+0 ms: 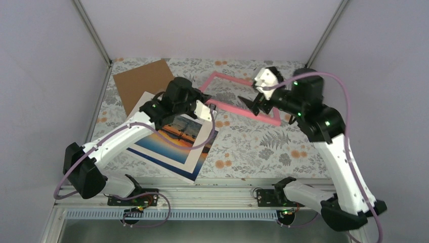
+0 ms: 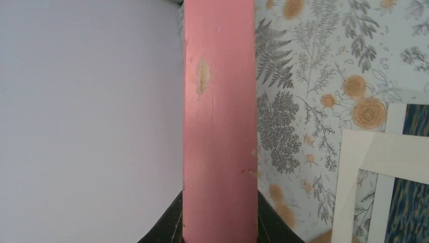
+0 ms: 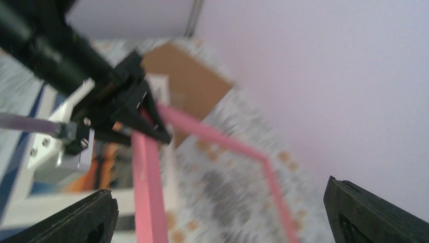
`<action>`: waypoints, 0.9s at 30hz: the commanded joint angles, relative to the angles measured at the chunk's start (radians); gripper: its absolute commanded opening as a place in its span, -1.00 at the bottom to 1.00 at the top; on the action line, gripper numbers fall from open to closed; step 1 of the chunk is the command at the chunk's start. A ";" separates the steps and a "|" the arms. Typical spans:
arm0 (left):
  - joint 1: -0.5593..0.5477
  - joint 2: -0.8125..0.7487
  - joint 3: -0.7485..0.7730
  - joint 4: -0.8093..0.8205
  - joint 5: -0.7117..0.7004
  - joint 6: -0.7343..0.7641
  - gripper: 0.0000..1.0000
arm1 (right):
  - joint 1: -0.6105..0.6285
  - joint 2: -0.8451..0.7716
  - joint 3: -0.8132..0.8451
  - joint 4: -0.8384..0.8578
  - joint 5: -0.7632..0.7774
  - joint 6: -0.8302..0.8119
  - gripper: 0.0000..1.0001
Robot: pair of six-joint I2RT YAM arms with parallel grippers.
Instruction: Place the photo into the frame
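The pink frame [image 1: 230, 79] is at the back middle of the table, with its near-left part lifted. My left gripper [image 1: 208, 107] is shut on the frame's near-left edge. In the left wrist view the pink bar [image 2: 220, 126] fills the gap between my fingers. My right gripper [image 1: 251, 105] is open and empty, hovering over the frame's inner area. In its blurred wrist view the frame [image 3: 146, 177] runs between its spread fingers [image 3: 60, 217]. The photo [image 1: 182, 130] lies flat at front left, partly under a white mat board [image 1: 198, 152].
A brown cardboard sheet [image 1: 144, 81] lies at the back left, partly under the mat board. The enclosure walls stand close behind and beside the frame. The left arm reaches over the photo. The mat [image 2: 364, 152] and the photo's blue part [image 2: 410, 202] show at the right of the left wrist view.
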 commanded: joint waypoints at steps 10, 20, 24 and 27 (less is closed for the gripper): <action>0.201 0.140 0.539 -0.173 0.228 -0.541 -0.95 | -0.047 -0.324 -0.395 0.592 0.500 0.021 1.00; 0.234 0.093 0.683 -0.238 0.510 -0.743 -0.95 | -0.092 -0.340 -0.516 0.777 0.526 0.101 1.00; 0.234 0.062 0.695 -0.248 0.590 -0.772 -0.95 | -0.124 -0.261 -0.463 0.859 0.542 0.099 1.00; 0.233 0.049 0.713 -0.253 0.627 -0.807 -0.95 | -0.174 -0.196 -0.383 0.899 0.575 0.082 1.00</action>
